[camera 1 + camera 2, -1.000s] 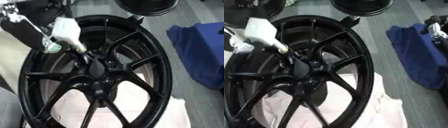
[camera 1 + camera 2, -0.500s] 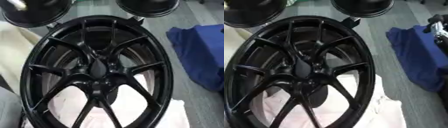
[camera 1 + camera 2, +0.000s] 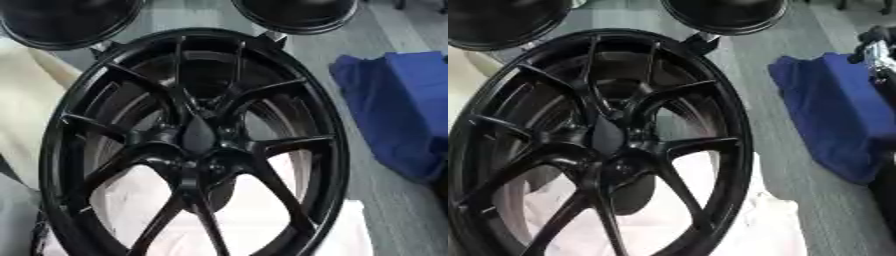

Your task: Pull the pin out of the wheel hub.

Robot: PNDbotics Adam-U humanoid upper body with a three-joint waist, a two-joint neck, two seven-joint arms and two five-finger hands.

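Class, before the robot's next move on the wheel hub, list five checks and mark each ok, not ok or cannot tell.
1. Large black spoked metal wheel fully in view: not ok.
2. Hub uncovered: ok.
3. Pin visible in the hub: cannot tell.
4. Left hand in view: not ok.
5. Right hand near the hub: not ok; only a black-and-silver part shows at the right edge, by the crumpled blue cloth.

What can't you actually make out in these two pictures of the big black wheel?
- The pin: no pin can be told apart at the black wheel hub in either eye view; dark on dark, blurred.
- The wheel rim: its lower part is cut off by the bottom edge.
- Two round black objects behind: cut off by the top edge.
- A robot hand: only a part at the right eye view's right edge; its fingers are unclear.
- The blue cloth: cut off at the right edge.
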